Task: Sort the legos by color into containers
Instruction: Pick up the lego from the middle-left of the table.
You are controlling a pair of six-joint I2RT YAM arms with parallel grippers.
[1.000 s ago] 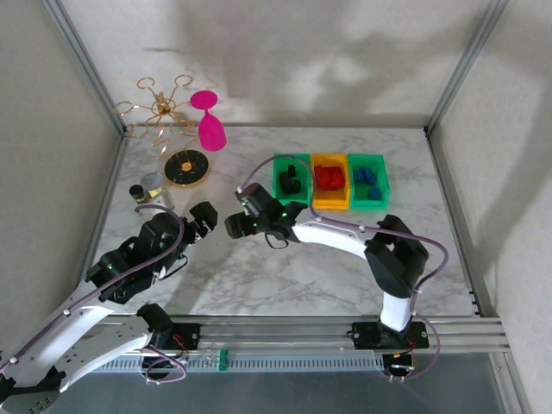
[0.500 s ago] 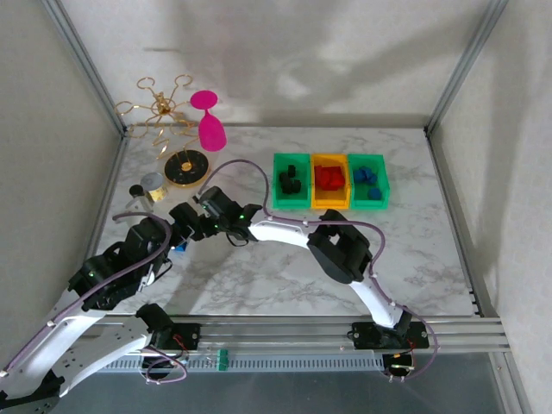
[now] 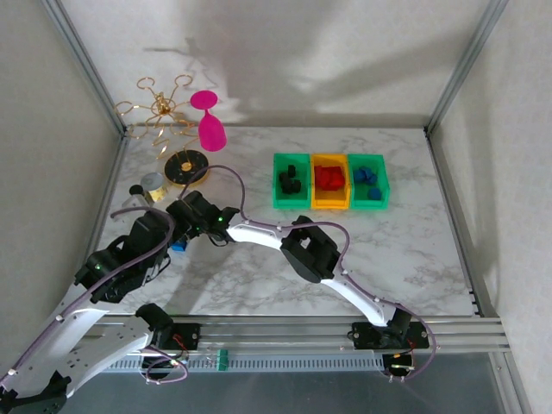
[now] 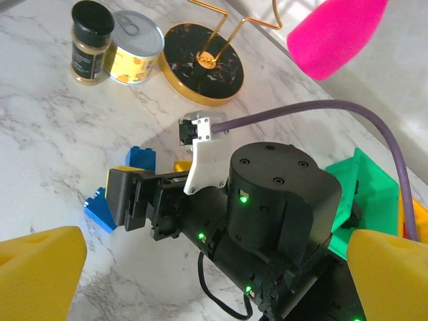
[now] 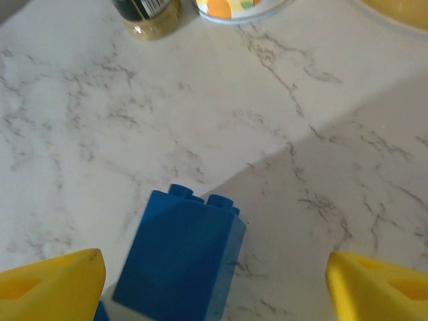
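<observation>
My right gripper [image 5: 214,294] is released, its yellow fingertips [image 5: 50,284] spread wide on either side of a blue lego [image 5: 179,257]. This brick lies near the left edge of the table [image 3: 414,259], about midway between the near and far edges. It sits much closer to one fingertip than the other; I cannot tell whether that nearer tip touches it, and the other is well apart. The brick is a glossy deep blue block, taller than it is wide, with two round studs showing along its far edge. A second blue lego [image 4: 142,158] rests just beside my right gripper, on the near side, studs up.

My left gripper [image 4: 214,267] is released too, grasping nothing, and hovers above my right arm's wrist.

Toward the far-left corner a spice jar [image 4: 90,40] and a tin can [image 4: 136,45] stand side by side, with the disc stand [image 4: 204,63] near them.

Near the far edge, right of centre, three containers stand in a row. The left green bin [image 3: 291,203] has black legos [image 3: 291,180], the orange-yellow bin [image 3: 329,204] has red legos [image 3: 329,178], and the right green bin [image 3: 371,204] has blue legos [image 3: 366,177].
</observation>
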